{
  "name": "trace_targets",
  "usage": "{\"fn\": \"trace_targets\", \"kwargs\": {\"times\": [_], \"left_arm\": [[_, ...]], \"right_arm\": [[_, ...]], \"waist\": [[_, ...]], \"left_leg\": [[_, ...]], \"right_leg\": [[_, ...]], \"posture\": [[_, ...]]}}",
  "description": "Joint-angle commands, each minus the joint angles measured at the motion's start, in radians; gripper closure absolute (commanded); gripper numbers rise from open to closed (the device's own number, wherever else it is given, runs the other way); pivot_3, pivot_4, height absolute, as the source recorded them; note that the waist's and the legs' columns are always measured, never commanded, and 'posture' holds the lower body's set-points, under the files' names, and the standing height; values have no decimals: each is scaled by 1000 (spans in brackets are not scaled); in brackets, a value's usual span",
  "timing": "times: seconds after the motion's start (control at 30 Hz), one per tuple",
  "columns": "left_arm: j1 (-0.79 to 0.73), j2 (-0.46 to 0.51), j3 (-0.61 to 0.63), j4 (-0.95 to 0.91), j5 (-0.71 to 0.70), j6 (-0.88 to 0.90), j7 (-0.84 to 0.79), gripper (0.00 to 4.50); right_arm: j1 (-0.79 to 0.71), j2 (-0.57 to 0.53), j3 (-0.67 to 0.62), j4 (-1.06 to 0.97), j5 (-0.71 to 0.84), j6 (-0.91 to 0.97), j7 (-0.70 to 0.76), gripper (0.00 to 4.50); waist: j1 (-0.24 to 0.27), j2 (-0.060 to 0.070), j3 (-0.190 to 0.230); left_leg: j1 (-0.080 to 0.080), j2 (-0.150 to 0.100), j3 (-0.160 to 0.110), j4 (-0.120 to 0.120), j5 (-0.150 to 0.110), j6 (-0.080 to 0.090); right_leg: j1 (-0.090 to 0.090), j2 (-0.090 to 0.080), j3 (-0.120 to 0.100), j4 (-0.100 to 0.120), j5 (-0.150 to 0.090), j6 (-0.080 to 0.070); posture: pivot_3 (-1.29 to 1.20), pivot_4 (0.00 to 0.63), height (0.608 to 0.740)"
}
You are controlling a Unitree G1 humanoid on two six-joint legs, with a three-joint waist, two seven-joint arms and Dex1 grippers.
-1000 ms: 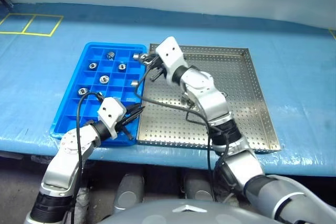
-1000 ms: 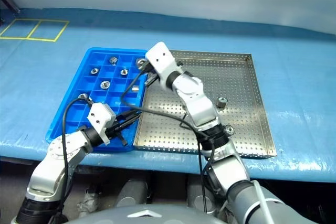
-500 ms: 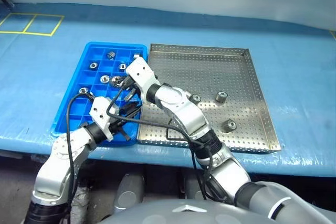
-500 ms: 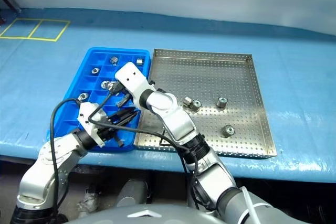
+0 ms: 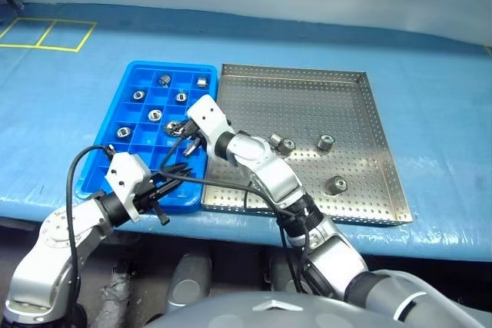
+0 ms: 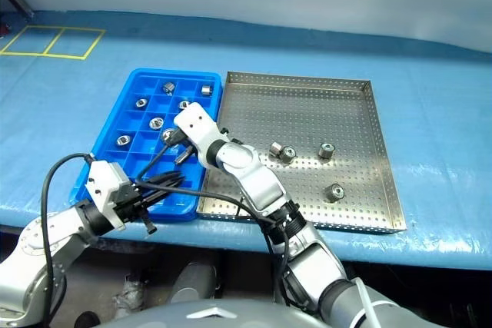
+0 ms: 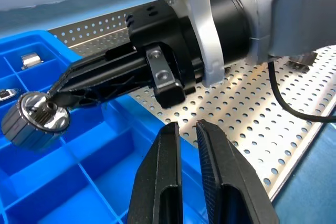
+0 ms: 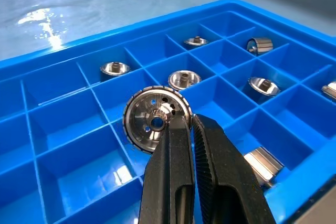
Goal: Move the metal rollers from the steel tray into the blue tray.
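The blue tray lies left of the steel tray on the table. My right gripper is shut on the rim of a metal roller and holds it just above a middle compartment of the blue tray, near the steel-tray side. Several other rollers sit in the blue tray's far compartments, such as one. More rollers lie on the steel tray. My left gripper hovers nearly shut and empty over the blue tray's near edge, its fingertips slightly apart.
A blue sheet covers the table; yellow tape lines mark its far left. A black cable from the right arm loops low over the near corner where the two trays meet. The table's front edge runs on the near side of my left gripper.
My right gripper has carried the roller from the far end of the trays' shared edge nearer and lower, over the blue tray's middle. My left arm has drawn back toward the near left.
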Motion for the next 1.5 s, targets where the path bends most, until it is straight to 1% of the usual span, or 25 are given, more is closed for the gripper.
{"fn": "trace_targets", "kwargs": {"times": [0.03, 0.27, 0.67, 0.93, 1.07, 1.27, 1.5], "left_arm": [[-4, 16, -9, -24, 25, -11, 0, 3925], [6, 22, -14, -16, 31, -15, -16, 3925], [78, 19, 20, -45, 28, -17, -15, 3925], [96, 9, 22, -49, 28, -23, -4, 3925], [91, 5, 12, -47, 29, -23, -2, 3925], [88, 1, 5, -45, 28, -26, 0, 3925], [92, -2, 1, -50, 30, -26, 8, 3925]], "right_arm": [[-25, 7, -30, -27, 10, -11, -7, 4478], [-43, 37, -30, 26, 8, -32, -12, 4478], [-112, 90, -50, 213, 26, -122, -36, 4478], [-101, 115, -12, 102, 75, -111, -4, 4478], [-106, 132, 4, 92, 88, -117, -14, 4478], [-126, 151, 26, 159, 90, -140, -28, 4478], [-139, 170, 53, 296, 73, -186, -40, 4478]], "waist": [[-1, 0, 0], [-4, 0, 0], [-1, 0, 0], [3, 0, 0], [6, 0, 0], [12, 0, 0], [13, 0, 0]], "left_leg": [[0, 0, 0, 0, 0, 0], [0, 1, 0, -2, 0, 0], [1, 1, 0, -4, 0, 0], [1, 1, 0, -4, 0, 0], [1, 1, 0, -5, 0, 0], [1, 1, 0, -5, 0, -1], [2, 1, 0, -5, 0, -1]], "right_leg": [[0, 0, 0, 0, 0, 0], [-1, 0, 0, 0, -1, -1], [-1, 0, 0, 0, -1, -2], [-1, 0, 0, 0, -1, -2], [-1, 0, -1, 0, -2, -2], [-1, 0, -1, 0, -2, -3], [-1, 1, -1, 0, -2, -3]], "posture": [[161, 150, 740], [159, 150, 740], [209, 150, 740], [214, 150, 740], [214, 150, 740], [221, 150, 740], [221, 150, 740]]}}
